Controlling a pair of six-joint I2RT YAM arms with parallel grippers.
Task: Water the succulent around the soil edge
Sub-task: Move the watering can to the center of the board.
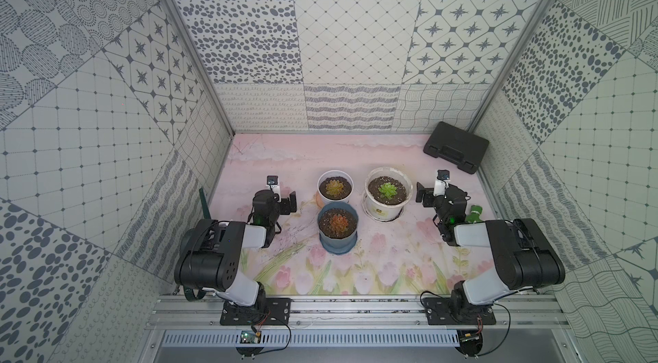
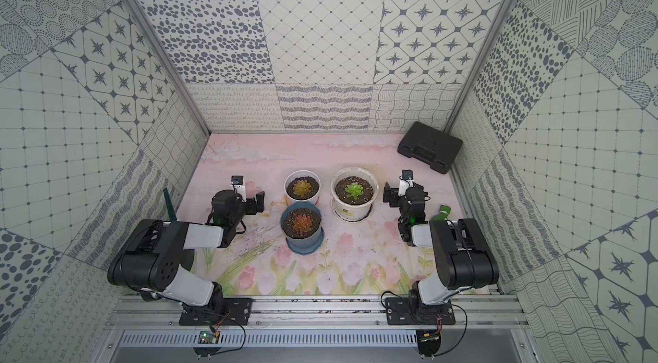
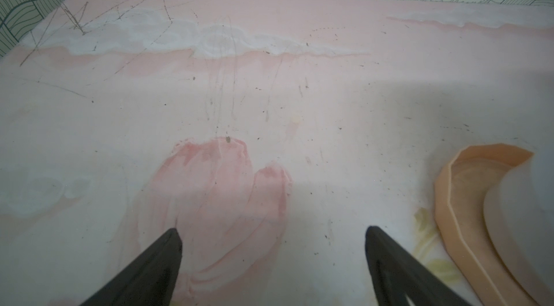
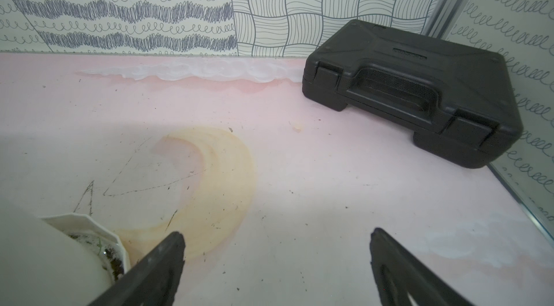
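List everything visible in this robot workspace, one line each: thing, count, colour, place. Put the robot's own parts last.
small white pot: one, white, yellow-orange succulent, mid-table.
large white pot: one, white, green succulent, right of the small one.
blue pot: one, blue, orange succulent, nearer the robot's bases than the small white pot.
peach saucer: one, peach, under the small white pot.
black case: one, black, far right corner.
green bottle: one, green, beside the right arm, partly hidden.
dark green stick: one, by the left wall; what it is, unclear.
floral mat: one, pink, covers the table.
left gripper: one, black, open, empty.
right gripper: one, black, open, empty.
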